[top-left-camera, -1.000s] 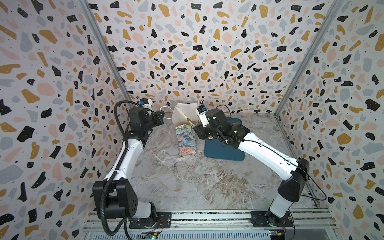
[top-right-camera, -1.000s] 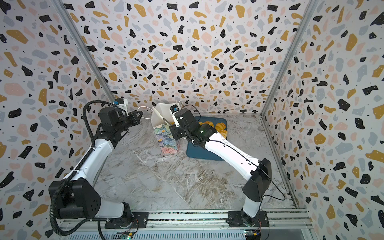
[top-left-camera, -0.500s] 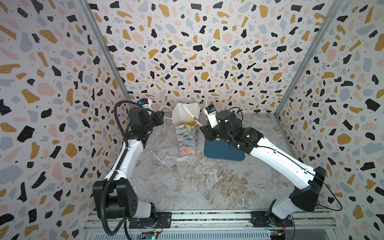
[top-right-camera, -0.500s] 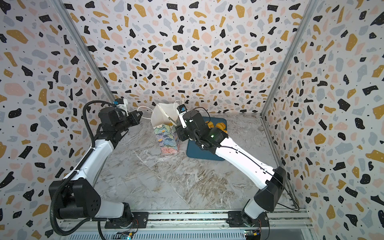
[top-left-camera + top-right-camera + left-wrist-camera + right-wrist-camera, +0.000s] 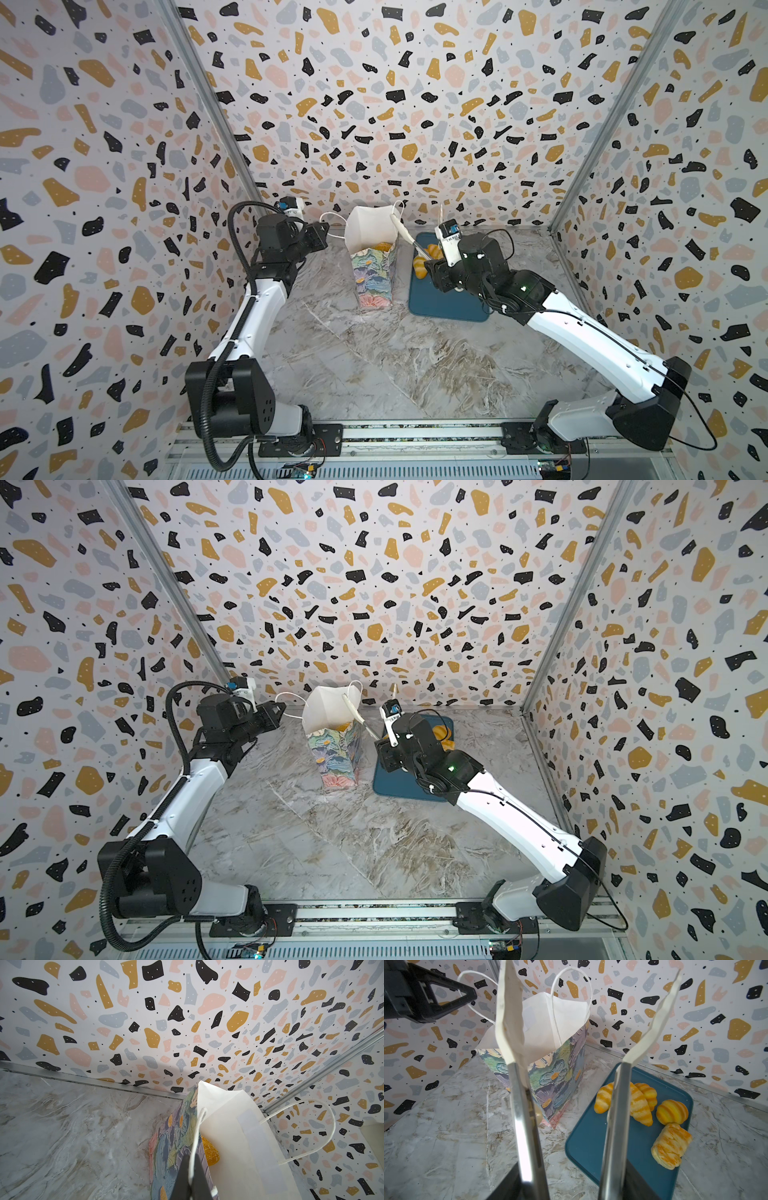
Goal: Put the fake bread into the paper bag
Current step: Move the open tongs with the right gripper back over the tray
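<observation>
The paper bag point(image 5: 372, 270) point(image 5: 332, 754) point(image 5: 556, 1076) stands open at the back of the table, floral outside and white inside. My left gripper point(image 5: 326, 232) point(image 5: 282, 707) point(image 5: 192, 1178) is shut on one of its white cord handles point(image 5: 197, 1130), holding the mouth open. A speckled golden piece of fake bread point(image 5: 209, 1153) point(image 5: 382, 247) lies inside the bag. Several more pieces of fake bread point(image 5: 639, 1105) lie on the dark-blue tray point(image 5: 591, 1147) point(image 5: 440, 303). My right gripper point(image 5: 436, 270) point(image 5: 384, 754) point(image 5: 571, 1188), part open, holds metal tongs point(image 5: 525, 1126), whose white tips point(image 5: 508, 1022) stand apart and empty.
The tray sits directly right of the bag, with its near half bare. The back wall stands close behind the bag and the tray. The bag's second cord handle point(image 5: 324, 1136) hangs free on the far side.
My right arm has drawn back to the right from the bag's mouth and now holds the empty tongs over the tray. The left arm has stayed still on the handle.
</observation>
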### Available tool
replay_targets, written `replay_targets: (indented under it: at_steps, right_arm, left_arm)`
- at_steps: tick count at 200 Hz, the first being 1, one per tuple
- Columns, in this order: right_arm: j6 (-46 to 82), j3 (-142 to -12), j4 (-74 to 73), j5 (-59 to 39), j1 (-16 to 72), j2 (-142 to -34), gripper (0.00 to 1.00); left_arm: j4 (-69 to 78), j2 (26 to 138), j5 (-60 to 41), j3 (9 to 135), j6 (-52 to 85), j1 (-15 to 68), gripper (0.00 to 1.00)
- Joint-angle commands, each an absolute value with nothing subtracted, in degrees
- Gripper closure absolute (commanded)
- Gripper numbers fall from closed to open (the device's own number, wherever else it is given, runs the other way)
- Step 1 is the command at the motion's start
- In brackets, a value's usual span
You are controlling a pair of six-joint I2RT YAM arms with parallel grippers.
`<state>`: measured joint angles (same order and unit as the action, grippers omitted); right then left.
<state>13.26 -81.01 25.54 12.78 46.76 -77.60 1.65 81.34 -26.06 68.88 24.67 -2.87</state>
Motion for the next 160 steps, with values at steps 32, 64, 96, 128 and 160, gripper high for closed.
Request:
replay_targets:
  at_steps: [32,64,96,128,160]
  right_arm:
    - [16.2,-74.3,23.5,15.7,45.4,-72.0,0.4]
    - [17.2,-70.0,23.5,16.4,44.0,-69.5,0.4]
    - [18.0,-66.4,23.5,16.4,42.3,-67.2,0.4]
    - [18.5,-63.3,23.7,16.3,40.5,-65.3,0.4]
    - [18.7,-59.5,22.7,15.9,37.4,-64.2,0.4]
  left_arm:
    - [3.5,80.7,-26.7,68.7,24.3,-2.7,1.0]
    - [3.4,80.6,-26.7,68.8,24.2,-2.7,1.0]
    - [3.3,80.4,-26.0,68.7,23.9,-2.7,1.0]
    - [3.2,80.5,-26.1,68.6,23.9,-2.7,1.0]
    - [3.3,80.7,-26.3,68.7,24.0,-2.7,1.0]
